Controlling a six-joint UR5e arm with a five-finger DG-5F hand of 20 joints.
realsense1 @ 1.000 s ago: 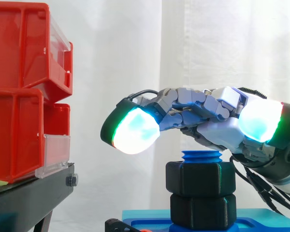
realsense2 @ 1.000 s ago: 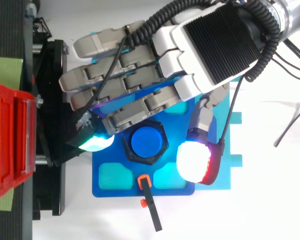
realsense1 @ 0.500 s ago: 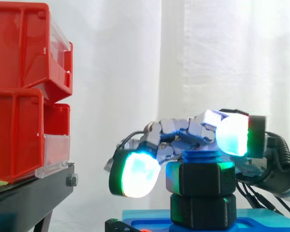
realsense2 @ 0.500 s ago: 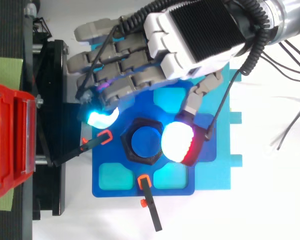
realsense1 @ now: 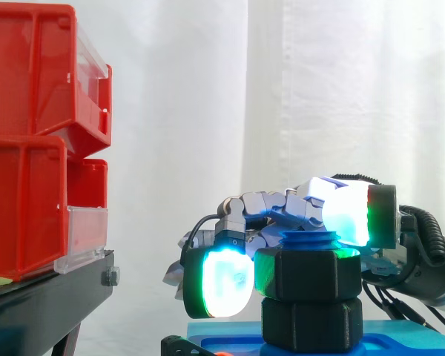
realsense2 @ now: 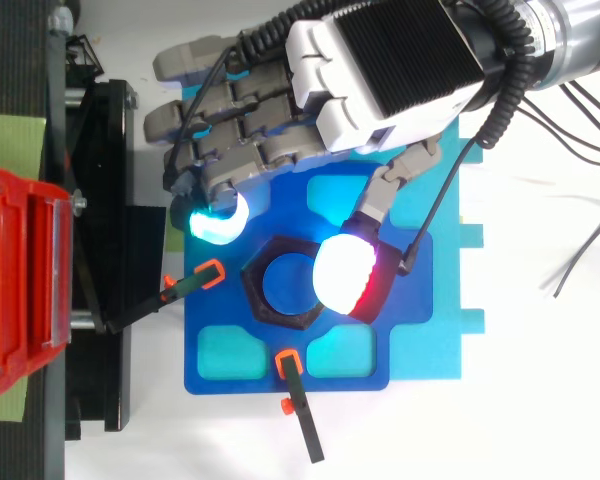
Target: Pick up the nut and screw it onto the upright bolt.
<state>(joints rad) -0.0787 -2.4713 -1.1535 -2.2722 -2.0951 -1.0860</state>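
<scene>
My hand sits over the blue plate with its fingers and thumb curled round the nut, which is already on the upright bolt. The bolt's blue top shows just above it, and a lower nut sits directly under it. From above, my thumb lies over the nut's edge on the arm's side, and my glowing fingertip is just beside the opposite corner, toward the black stand (I cannot tell whether that pad is truly touching). So the nut lies off to the side of my palm, between those two pads. The bolt's long axis runs vertically through the gap, and I judge any turning must go round that line, with the pads on opposite flats.
</scene>
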